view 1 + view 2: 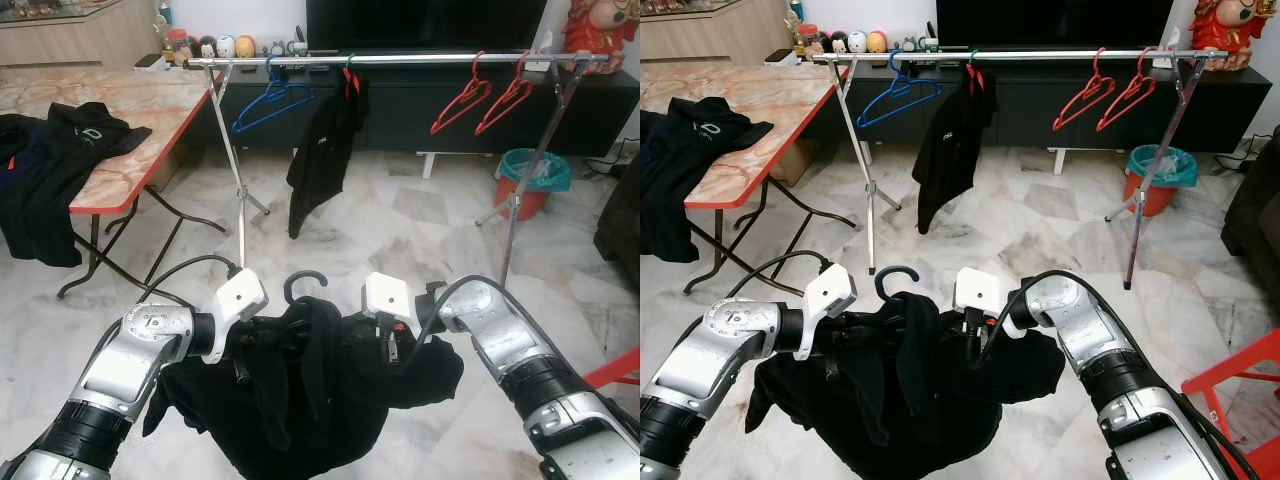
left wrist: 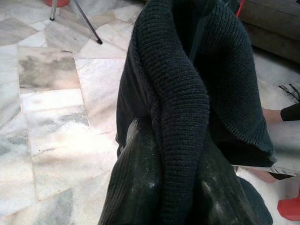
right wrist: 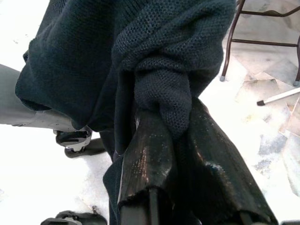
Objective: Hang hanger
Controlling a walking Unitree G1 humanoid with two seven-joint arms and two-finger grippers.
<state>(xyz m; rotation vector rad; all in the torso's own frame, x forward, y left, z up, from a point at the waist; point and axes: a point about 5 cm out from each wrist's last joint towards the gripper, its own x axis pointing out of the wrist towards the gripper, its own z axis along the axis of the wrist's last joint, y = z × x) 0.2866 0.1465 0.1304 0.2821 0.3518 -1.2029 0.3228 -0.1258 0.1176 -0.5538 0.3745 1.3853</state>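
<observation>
A black knit garment (image 1: 310, 390) on a black hanger hangs between my two arms, low over the marble floor; the hanger's hook (image 1: 303, 284) sticks up above it. My left gripper (image 1: 243, 362) is shut on the garment's left shoulder, and knit fabric is pinched between its fingers (image 2: 140, 187). My right gripper (image 1: 392, 348) is shut on the right shoulder, a fold of knit clamped between its fingers (image 3: 150, 164). The silver clothes rail (image 1: 400, 60) stands ahead, well beyond the garment.
On the rail hang a blue hanger (image 1: 272, 100), a black shirt (image 1: 325, 150) and two red hangers (image 1: 485, 98). A marble-top folding table (image 1: 110, 130) with dark clothes stands at left. A teal bin (image 1: 533, 180) is at right, a red frame (image 1: 615, 370) near right.
</observation>
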